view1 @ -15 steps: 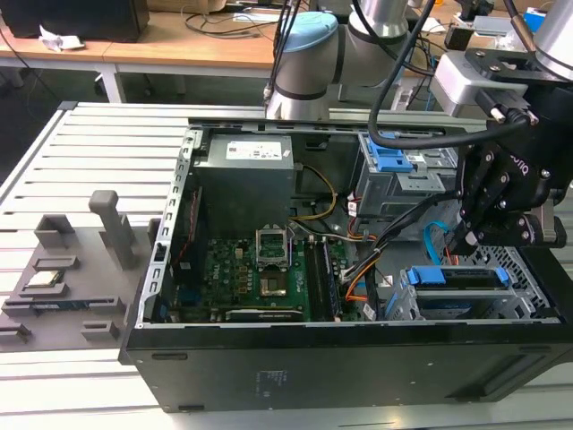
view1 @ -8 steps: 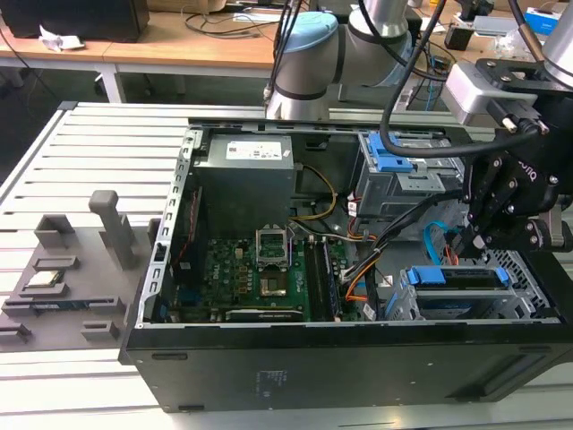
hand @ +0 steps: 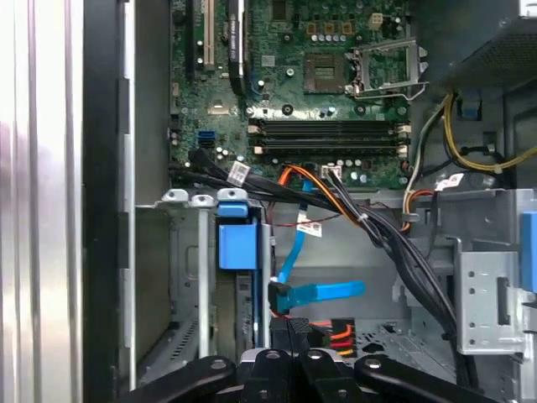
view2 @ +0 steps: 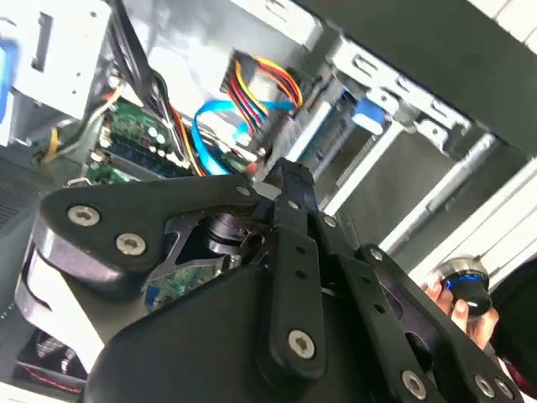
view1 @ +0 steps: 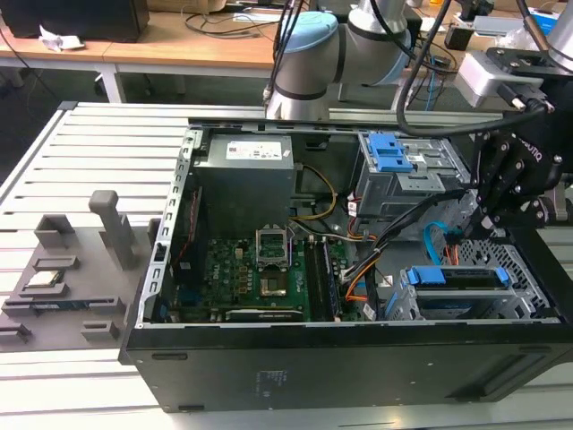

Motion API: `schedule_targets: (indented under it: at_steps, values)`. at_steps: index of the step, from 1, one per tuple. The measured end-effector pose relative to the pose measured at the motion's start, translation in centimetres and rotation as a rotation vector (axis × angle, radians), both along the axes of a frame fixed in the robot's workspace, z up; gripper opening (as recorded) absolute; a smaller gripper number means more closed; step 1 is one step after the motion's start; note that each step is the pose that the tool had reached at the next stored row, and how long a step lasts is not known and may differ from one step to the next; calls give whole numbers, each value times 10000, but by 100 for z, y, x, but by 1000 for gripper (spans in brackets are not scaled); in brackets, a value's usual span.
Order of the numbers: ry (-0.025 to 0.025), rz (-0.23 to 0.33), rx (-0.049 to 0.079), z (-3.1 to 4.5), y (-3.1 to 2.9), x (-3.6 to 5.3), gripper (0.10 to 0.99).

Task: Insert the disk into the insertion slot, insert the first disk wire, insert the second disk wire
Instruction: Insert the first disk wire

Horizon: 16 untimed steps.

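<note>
Deep inside the open computer case (view1: 313,367), the gripper (hand: 291,329) had its jaws closed, apparently pinching the black plug of the first disk wire (hand: 340,332), just beside the second disk wire (hand: 323,292). Nearby, the disk (hand: 233,243) sat in the insertion slot (view1: 407,303). That plug looked small and rigid and its leads limp, so the plug body seemed the place to hold. White cable tags (hand: 309,228) carried print too small to read.
</note>
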<state>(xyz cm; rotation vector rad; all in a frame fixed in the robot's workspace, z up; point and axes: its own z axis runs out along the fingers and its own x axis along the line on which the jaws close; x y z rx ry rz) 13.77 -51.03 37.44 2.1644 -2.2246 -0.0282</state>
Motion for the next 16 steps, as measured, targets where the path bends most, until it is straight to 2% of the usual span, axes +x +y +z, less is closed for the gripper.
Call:
schedule_targets:
  at_steps: [1, 3, 7, 8, 9, 10, 12, 16]
  values:
    - [0, 0, -10, -4, 61, 31, 106]
    - [0, 0, -16, -24, 91, 78, 106]
    - [0, 0, -16, -32, 92, 89, 114]
    - [0, 0, -16, -32, 92, 89, 235]
    - [0, 0, -17, -32, 92, 89, 235]
    - [0, 0, -16, -32, 92, 89, 302]
    - [0, 0, -16, -33, 92, 89, 302]
    - [0, 0, -223, -99, 94, 89, 302]
